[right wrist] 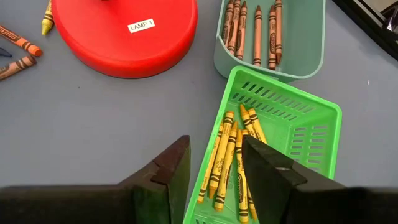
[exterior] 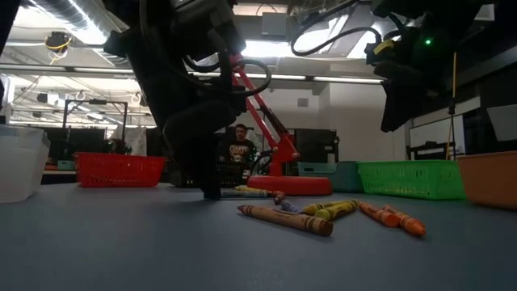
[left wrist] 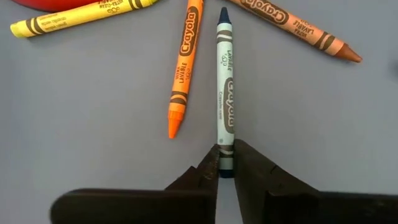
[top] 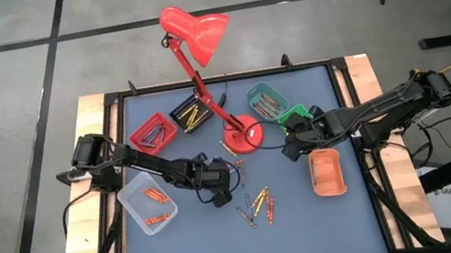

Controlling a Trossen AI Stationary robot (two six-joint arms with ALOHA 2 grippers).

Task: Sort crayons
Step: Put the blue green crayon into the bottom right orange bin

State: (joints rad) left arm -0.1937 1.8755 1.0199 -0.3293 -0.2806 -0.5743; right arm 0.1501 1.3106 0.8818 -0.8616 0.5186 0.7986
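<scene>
Here the left gripper (left wrist: 226,163) sits low on the worktop (top: 317,222), its fingers (left wrist: 205,171) clamped on the blunt end of a blue-grey crayon (left wrist: 225,93) that lies flat; gripping the end keeps the fingers clear of the orange crayon (left wrist: 183,68) just beside it. More loose crayons (top: 258,204) lie scattered at its four o'clock in the high view.

The right gripper (right wrist: 214,165) hangs spread and empty over the near rim of the green tray (right wrist: 311,124), probably waiting.

Around the lamp base (top: 241,135): the green tray holds yellow crayons (right wrist: 230,155), the teal tray (right wrist: 311,56) beyond it brown ones (right wrist: 255,31), the red tray (top: 152,132) at ten o'clock dark ones, the navy tray (top: 190,114) yellowish ones. A clear tub (top: 148,202) at eight o'clock holds a few orange-red crayons; the orange tray (top: 326,171) at four o'clock looks empty
</scene>
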